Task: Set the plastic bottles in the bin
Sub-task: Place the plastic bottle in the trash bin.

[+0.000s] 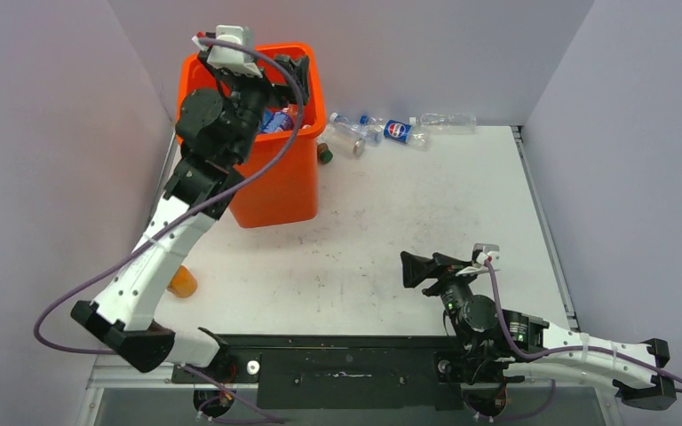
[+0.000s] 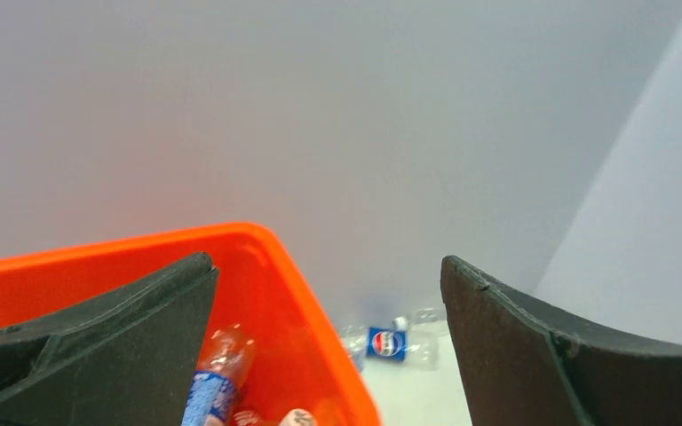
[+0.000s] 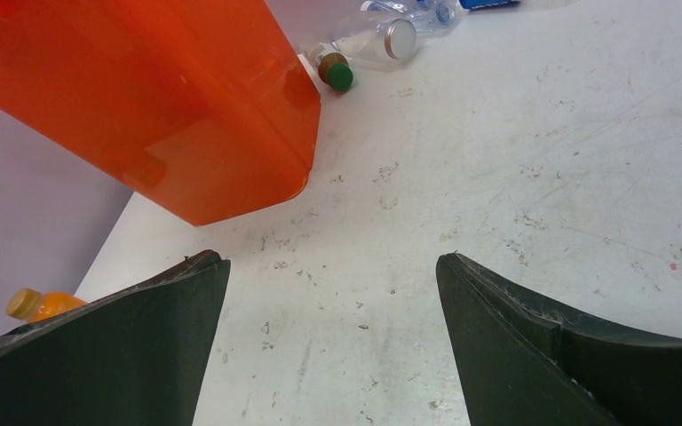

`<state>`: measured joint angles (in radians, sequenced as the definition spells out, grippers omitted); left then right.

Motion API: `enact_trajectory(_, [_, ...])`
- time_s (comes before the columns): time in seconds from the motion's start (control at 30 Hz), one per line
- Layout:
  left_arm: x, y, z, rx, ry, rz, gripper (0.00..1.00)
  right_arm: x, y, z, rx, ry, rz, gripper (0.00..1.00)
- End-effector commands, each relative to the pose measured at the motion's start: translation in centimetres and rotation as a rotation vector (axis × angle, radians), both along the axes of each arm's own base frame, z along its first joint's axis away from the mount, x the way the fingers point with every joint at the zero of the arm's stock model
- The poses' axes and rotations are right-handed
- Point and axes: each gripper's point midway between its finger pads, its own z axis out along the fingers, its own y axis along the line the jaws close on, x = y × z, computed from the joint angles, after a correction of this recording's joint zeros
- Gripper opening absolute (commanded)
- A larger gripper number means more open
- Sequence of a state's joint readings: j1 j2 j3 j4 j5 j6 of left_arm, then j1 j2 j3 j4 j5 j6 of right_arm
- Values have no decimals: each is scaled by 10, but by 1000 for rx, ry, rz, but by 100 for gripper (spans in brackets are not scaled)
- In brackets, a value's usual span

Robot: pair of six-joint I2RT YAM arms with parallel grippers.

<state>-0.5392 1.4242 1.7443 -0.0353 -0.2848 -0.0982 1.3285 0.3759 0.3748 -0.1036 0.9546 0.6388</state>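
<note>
Grey walls close in a scuffed white bench (image 1: 391, 231). At its far left we see the orange bin (image 1: 275, 191), with bottles (image 2: 222, 355) lying inside. Our left hand (image 2: 327, 266) hangs over the bin's mouth, fingers apart and empty. Our right hand (image 3: 329, 259), also spread wide, sits low over the bench, well apart from the clear bottles (image 1: 397, 130) by the far wall. One orange bottle (image 1: 181, 282) lies beside the left arm.
</note>
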Motion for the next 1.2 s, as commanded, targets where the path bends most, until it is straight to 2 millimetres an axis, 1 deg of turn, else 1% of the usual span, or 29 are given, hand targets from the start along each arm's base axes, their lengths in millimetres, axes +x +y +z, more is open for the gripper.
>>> enact_trajectory(0.0, [-70, 0, 68, -30, -241, -51, 96, 1, -7, 18, 22, 2, -27, 90])
enact_trajectory(0.03, [-85, -5, 71, -13, -260, -83, 96, 1, -9, 18, 24, 6, -34, 90])
enact_trajectory(0.07, [-98, -12, 70, 15, -273, -117, 96, 1, -10, 17, 26, 9, -43, 90])
enact_trajectory(0.1, [-111, -24, 65, 44, -281, -166, 96, 1, -12, 16, 29, 11, -49, 90])
enact_trajectory(0.13, [-124, -28, 61, 72, -293, -195, 96, 2, -12, 16, 31, 11, -52, 90])
enact_trajectory(0.2, [-143, -36, 47, 121, -302, -246, 96, 2, -13, 15, 29, 8, -63, 90])
enact_trajectory(0.27, [-159, -40, 26, 165, -294, -299, 96, 5, -15, 14, 19, 1, -85, 90])
enact_trajectory(0.37, [-177, -51, -12, 232, -243, -416, 96, 8, -17, 9, -22, -10, -115, 90])
enact_trajectory(0.5, [-199, -71, -79, 369, -143, -588, 96, 10, -9, 6, -94, -10, -106, 90])
enact_trajectory(0.57, [-203, -75, -112, 426, -94, -618, 96, 15, -3, 3, -140, -13, -101, 90])
enact_trajectory(0.6, [-203, -77, -134, 463, -61, -630, 96, 18, 0, 3, -154, -14, -95, 90])
enact_trajectory(0.63, [-204, -77, -149, 486, -39, -637, 96, 22, 5, 4, -157, -13, -83, 90])
enact_trajectory(0.7, [-205, -76, -176, 518, -1, -649, 96, 37, 15, 5, -147, 3, -53, 90])
enact_trajectory(0.73, [-206, -75, -187, 530, 9, -651, 96, 44, 26, 1, -144, 29, 4, 90])
enact_trajectory(0.77, [-206, -74, -197, 540, 15, -652, 96, 56, 28, -2, -136, 58, 14, 90])
enact_trajectory(0.83, [-207, -73, -205, 531, 4, -650, 96, 78, 35, -12, -105, 121, 59, 90])
enact_trajectory(0.87, [-208, -73, -208, 522, 4, -650, 96, 89, 34, -18, -79, 149, 66, 90])
enact_trajectory(1.0, [-211, -71, -218, 503, 22, -657, 96, 133, 25, -36, 79, 229, 51, 90])
enact_trajectory(1.1, [-214, -70, -227, 512, 27, -665, 96, 163, 9, -55, 246, 276, -18, 90])
enact_trajectory(1.13, [-216, -70, -228, 517, 25, -667, 96, 174, 0, -62, 286, 281, -58, 90])
enact_trajectory(1.17, [-217, -70, -229, 519, 22, -664, 96, 182, -5, -68, 317, 285, -82, 90])
